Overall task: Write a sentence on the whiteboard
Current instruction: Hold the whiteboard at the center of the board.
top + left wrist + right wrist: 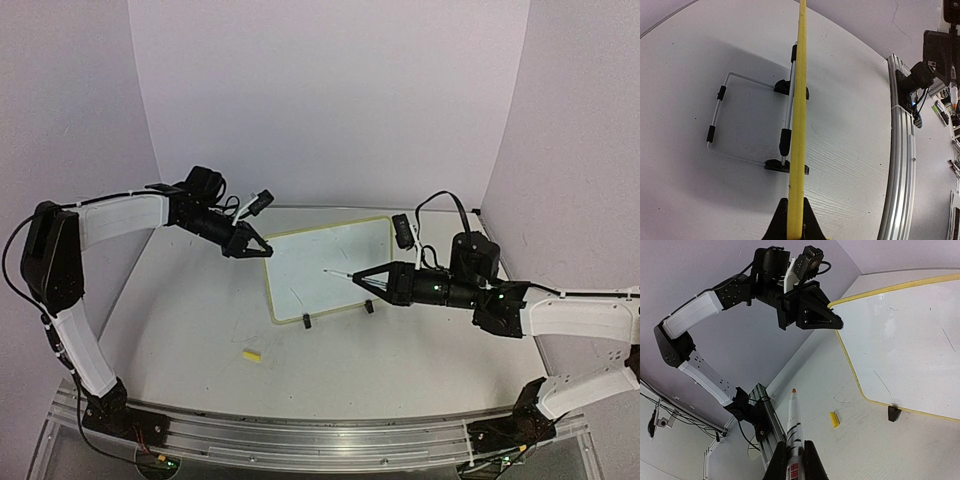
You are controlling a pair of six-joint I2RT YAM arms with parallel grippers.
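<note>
The whiteboard [322, 262] stands tilted on its two black clip feet [306, 321] at the table's middle. It shows only a few faint short strokes [945, 339], and no sentence can be read. My left gripper [266, 252] is shut on the board's yellow rim at its upper left corner. In the left wrist view the rim [799, 115] runs edge-on out of that gripper [795, 200]. My right gripper [357, 276] is shut on a white marker [795, 427] with an orange tip. The tip [327, 270] sits in front of the board's face; I cannot tell whether it touches.
A small yellow block lies on the table in front of the board's left side; it also shows in the right wrist view [834, 419]. A wire stand [747, 120] props the board from behind. The aluminium rail [320, 440] runs along the near edge.
</note>
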